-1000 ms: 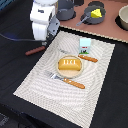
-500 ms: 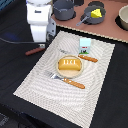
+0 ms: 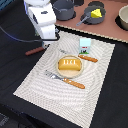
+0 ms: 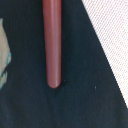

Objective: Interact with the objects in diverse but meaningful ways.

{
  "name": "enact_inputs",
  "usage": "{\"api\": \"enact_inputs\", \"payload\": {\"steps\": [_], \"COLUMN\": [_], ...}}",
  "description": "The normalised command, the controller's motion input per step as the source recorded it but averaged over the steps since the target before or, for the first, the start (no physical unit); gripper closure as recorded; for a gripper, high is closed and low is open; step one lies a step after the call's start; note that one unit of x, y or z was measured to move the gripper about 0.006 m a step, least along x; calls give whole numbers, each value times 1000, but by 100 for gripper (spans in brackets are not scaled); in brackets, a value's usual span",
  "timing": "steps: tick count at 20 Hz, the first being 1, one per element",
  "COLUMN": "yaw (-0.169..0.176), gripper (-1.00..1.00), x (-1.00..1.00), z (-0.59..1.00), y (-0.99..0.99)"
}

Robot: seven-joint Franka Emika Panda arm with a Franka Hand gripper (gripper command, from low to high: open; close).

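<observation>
The white arm was shifted slightly sideways above the reddish-brown plastic sausage, which lay ungrasped on the black counter; the tool was wide open.

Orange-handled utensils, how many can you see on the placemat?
2. The knife lies beside the bread loaf on the side toward the milk carton; the fork lies on the loaf's opposite side. None appear hidden.

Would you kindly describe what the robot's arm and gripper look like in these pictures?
In the exterior view the arm is glossy white with rounded, blocky segments and dark grey seams. The gripper hangs below as a white body. A thin dark cable loops beside it. Its fingers are not clearly visible.
</observation>
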Motion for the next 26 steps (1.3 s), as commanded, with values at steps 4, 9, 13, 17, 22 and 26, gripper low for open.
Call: {"api": "enact_inputs", "payload": {"steps": [4,9,13,17,22,26], "yaw": [36,3,15,13,21,25], "gripper": [-100,-100,-100,-100,-100,-100], "x": [-295,-122,-404,-427,-496,-541], "z": [-426,-293,-368,-370,-418,-446], "y": [-222,-31,0,0,0,-4]}}
